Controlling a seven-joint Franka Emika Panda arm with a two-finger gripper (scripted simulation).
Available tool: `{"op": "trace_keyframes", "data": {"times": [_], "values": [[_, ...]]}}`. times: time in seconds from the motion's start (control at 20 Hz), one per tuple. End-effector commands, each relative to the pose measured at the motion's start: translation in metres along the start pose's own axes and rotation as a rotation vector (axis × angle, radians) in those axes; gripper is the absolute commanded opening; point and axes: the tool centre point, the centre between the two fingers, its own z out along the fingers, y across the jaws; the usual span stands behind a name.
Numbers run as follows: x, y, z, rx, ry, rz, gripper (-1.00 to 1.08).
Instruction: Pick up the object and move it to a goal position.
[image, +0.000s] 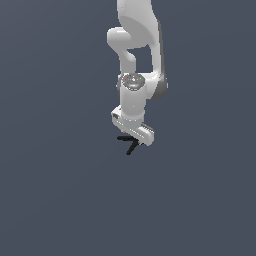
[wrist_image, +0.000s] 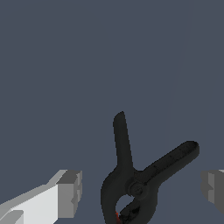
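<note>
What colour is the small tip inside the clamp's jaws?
Red, a small spot on the otherwise black clamp. The wrist view shows it best.

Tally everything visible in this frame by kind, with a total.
Black clamp: 1
White robot arm: 1
Gripper, fingers spread either side of the clamp, not touching it: 1
Total: 3

Clamp (wrist_image: 135, 183) red tip cut off by frame edge
</note>
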Motion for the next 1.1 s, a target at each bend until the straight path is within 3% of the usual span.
{"op": "trace_keyframes", "data": {"times": [0.0, 0.55, 1.05], "values": [[-0.008, 0.001, 0.007, -0.002, -0.004, 0.065, 1.0], [-0.037, 0.008, 0.03, -0.015, -0.013, 0.308, 1.0], [-0.048, 0.011, 0.038, -0.022, -0.014, 0.4, 1.0]]}}
